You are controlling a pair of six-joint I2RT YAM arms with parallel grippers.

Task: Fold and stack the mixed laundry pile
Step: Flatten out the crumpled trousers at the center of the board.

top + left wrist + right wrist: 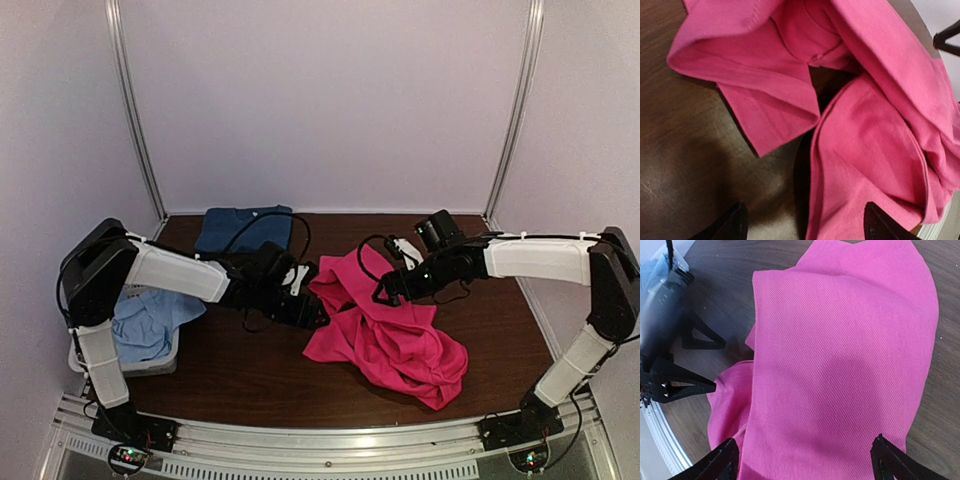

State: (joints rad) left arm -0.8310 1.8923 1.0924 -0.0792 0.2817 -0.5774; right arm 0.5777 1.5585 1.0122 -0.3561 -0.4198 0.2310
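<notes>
Pink shirt (395, 340) beneath left claw (320, 318) and right claw (381, 294), both agape

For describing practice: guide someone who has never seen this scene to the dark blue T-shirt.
Find the brown table and look along its far edge, left of centre. The dark blue T-shirt lies there, fairly flat. It is much darker than the pale blue cloth in the basket at near left, and apart from the crumpled pink shirt in the middle.
</notes>
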